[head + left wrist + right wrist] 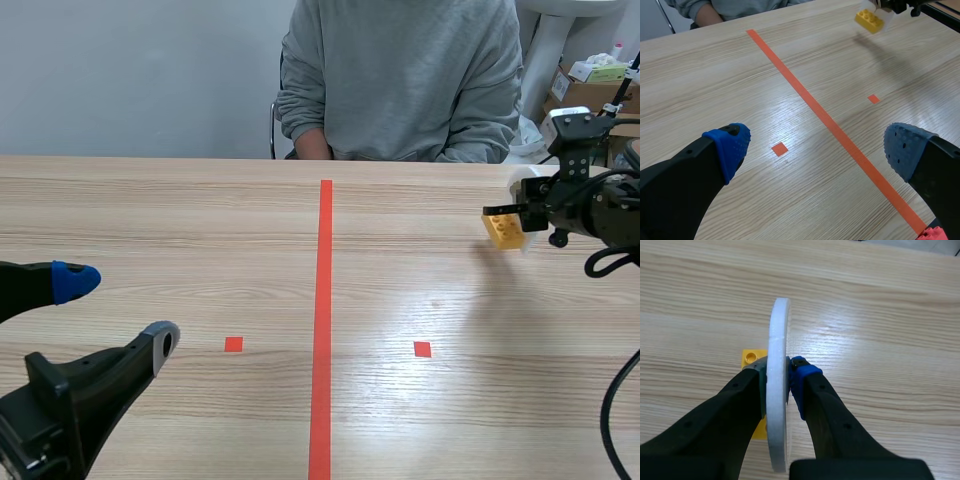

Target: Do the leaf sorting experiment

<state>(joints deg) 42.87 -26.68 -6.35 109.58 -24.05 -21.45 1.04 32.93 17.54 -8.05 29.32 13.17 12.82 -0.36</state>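
Note:
My right gripper [779,370] is shut on a thin white disc [779,325], held edge-on and raised above the table at the right side. A yellow toy brick [750,357] lies against the disc's face beside one finger; I cannot tell whether it is fixed to the disc. The scene view has the brick [504,229] hanging at that gripper [515,212], and the left wrist view catches it [869,21] far ahead. My left gripper [118,312] stands open, raised, at the front left, with nothing between its blue pads [735,142]. No leaves are in view.
A person in a grey sweater [400,70] sits across the table, forearms at its far edge. Cardboard boxes [590,92] stand behind the right arm. A red tape line runs down the middle of the wooden table [200,220], with a small red square on each side.

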